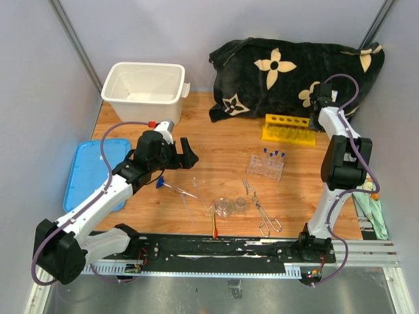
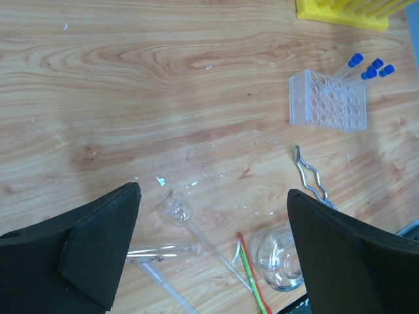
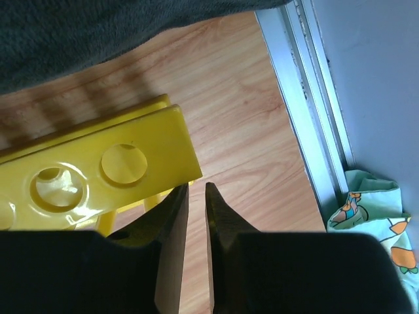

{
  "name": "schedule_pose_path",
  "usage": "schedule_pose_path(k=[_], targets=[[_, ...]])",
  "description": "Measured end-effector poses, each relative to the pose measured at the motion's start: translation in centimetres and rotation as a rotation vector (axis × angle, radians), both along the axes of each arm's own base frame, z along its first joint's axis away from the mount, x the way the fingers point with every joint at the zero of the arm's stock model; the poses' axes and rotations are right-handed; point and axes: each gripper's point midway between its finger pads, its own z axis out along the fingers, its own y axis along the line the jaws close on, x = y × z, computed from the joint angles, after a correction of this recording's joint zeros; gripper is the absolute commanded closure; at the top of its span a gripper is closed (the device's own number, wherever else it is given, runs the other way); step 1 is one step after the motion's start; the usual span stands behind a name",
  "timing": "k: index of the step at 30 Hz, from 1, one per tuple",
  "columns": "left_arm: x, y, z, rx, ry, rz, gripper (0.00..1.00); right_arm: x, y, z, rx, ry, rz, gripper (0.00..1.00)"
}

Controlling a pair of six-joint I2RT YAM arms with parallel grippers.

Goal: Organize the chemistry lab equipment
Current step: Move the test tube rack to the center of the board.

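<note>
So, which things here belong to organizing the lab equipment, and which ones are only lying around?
For the job: yellow tube rack, clear rack, blue-capped tubes, glass beakers, metal tongs, red-tipped stick.

Lying about: white tub, blue lid, flowered cloth.

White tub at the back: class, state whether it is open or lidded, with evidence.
Open. The white tub shows its inside from above; the blue lid lies flat on the table, apart from it.
</note>
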Motion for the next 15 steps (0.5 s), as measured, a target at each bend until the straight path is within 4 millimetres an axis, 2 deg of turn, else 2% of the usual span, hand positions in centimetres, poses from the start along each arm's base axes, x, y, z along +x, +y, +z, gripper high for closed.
schedule_pose_path(k=[4,7,10,12,15], targets=[[0.0,0.0,0.1,-0.001,-0.001,0.0,0.01,-0.4,0.3,0.7,0.009,-0.011,0.015,0.7],[0.1,-0.1,0.4,-0.005,-0.007,0.0,0.01,-2.4,1.1,2.5,0.026,-0.034,0.035,0.7],[0.1,-0.1,0.5,-0.006,-0.009,-0.001,0.01,-4.9,2.6,6.4,0.034,-0.102,0.068,0.71],[0.1,-0.1,0.6,-0.007,-0.01,-0.001,0.01,-6.5,4.5,9.5,0.039,-0.171,0.114,0.72],[0.1,-0.1,0.7,-0.011,-0.011,-0.001,0.02,-9.4,8.6,13.3,0.063,-0.265,0.224,0.75]])
